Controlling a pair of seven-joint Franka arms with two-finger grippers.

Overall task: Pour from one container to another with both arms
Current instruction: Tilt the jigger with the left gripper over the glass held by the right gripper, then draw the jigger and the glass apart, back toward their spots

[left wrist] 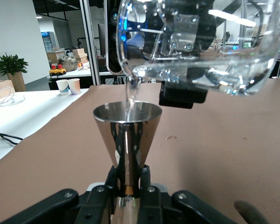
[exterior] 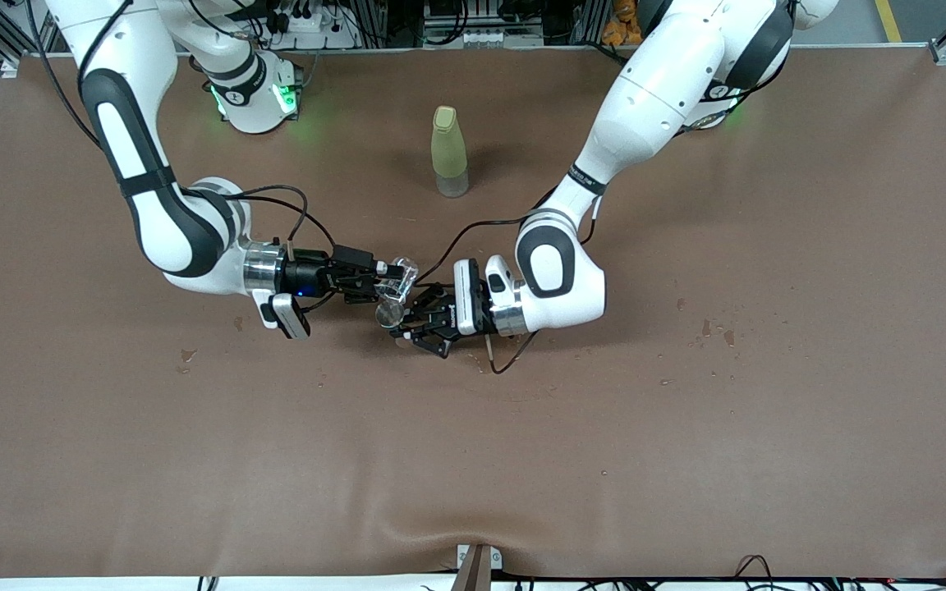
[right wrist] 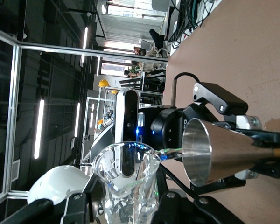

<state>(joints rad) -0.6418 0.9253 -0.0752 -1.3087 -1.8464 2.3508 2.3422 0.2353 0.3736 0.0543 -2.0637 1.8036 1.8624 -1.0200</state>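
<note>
My right gripper (exterior: 384,283) is shut on the tiny clear cup (exterior: 400,275), which it holds tilted over the middle of the table. My left gripper (exterior: 409,322) is shut on the thin base of the silvery metal cone cup (exterior: 390,313), upright just under the clear cup's lip. In the left wrist view a thin stream of water (left wrist: 130,95) falls from the clear cup (left wrist: 200,46) into the cone cup (left wrist: 127,133), gripped low by my left gripper (left wrist: 129,187). The right wrist view shows the clear cup (right wrist: 126,182) in my right gripper (right wrist: 127,203) and the cone cup (right wrist: 219,151) beside it.
A tall yellow-green bottle (exterior: 449,152) stands farther from the front camera, between the two arm bases. Small wet spots (exterior: 715,330) mark the brown table cover (exterior: 686,451) toward the left arm's end, and a few (exterior: 186,355) toward the right arm's end.
</note>
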